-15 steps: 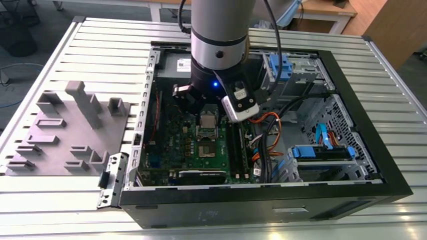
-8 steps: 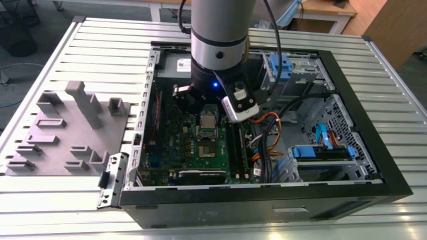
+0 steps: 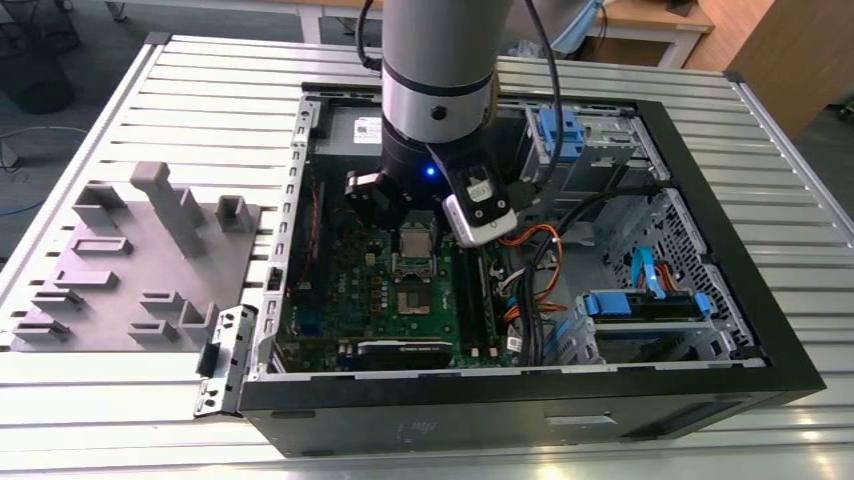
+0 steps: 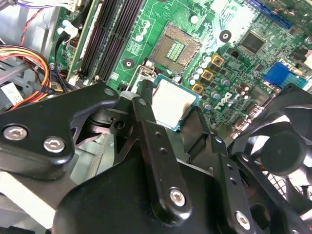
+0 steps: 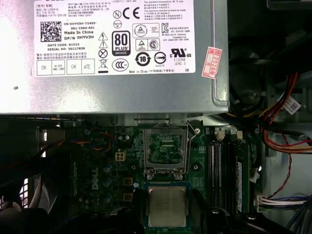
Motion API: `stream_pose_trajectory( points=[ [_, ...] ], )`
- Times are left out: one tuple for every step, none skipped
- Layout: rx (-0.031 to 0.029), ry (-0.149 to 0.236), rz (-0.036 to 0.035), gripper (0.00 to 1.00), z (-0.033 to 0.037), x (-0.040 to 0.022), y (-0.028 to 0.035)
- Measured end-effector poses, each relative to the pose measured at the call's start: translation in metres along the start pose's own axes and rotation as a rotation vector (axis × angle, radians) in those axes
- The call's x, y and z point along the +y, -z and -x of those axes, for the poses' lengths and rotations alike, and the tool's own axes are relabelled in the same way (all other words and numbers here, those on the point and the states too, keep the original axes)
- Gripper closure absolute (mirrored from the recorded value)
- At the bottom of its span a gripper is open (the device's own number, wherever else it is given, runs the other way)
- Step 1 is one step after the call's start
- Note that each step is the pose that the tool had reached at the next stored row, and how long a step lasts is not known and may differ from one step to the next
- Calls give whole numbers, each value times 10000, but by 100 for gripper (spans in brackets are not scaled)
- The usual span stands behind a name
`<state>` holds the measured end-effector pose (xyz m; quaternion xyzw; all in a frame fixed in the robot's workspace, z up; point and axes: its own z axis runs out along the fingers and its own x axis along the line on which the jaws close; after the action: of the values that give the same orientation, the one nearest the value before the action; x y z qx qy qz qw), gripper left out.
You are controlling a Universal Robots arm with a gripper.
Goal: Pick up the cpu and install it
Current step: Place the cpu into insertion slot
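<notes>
Chip carry under way. End effector (image 4: pixel 171 111) was clenched on the cpu (image 4: pixel 173 103), fingers (image 4: pixel 146 105) pinching opposite edges. In both wrist views the chip hung just beside the open socket (image 5: pixel 165 148), above the green motherboard (image 5: pixel 97 170), not yet seated. Judgement: keep it flat, square its edges to the socket frame, lower straight with no sliding, since the contacts look delicate.

Exterior view, left to right: grey plastic blocks (image 3: pixel 127 255) on the ribbed metal table (image 3: pixel 200 90); open computer case (image 3: pixel 534 425) with the arm reaching in; orange cables (image 3: pixel 534 240) and blue drive fittings (image 3: pixel 641 305). Dark floor and wooden furniture (image 3: pixel 787 50) lay beyond.
</notes>
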<state>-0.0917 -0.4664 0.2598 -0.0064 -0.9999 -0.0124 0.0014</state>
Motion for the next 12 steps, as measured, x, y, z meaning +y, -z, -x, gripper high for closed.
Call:
stream_pose_trajectory(
  points=[
    [0,0,1,53,-1,0,-15],
    [0,0,0,53,-3,-1,-33],
    [0,0,0,53,-6,-1,-51],
    [0,1,1,53,-9,-2,-69],
    [0,4,1,53,-11,-2,-87],
    [1,5,-2,53,-13,-3,-104],
    [0,5,-1,53,-17,-4,-123],
    [0,6,0,53,-21,-6,-141],
    [0,8,-1,53,-24,-12,-160],
    [2,10,-2,53,-27,-21,-177],
    [2,12,-2,53,-29,-33,-194],
    [1,13,-1,53,-31,-46,-213]
  ],
)
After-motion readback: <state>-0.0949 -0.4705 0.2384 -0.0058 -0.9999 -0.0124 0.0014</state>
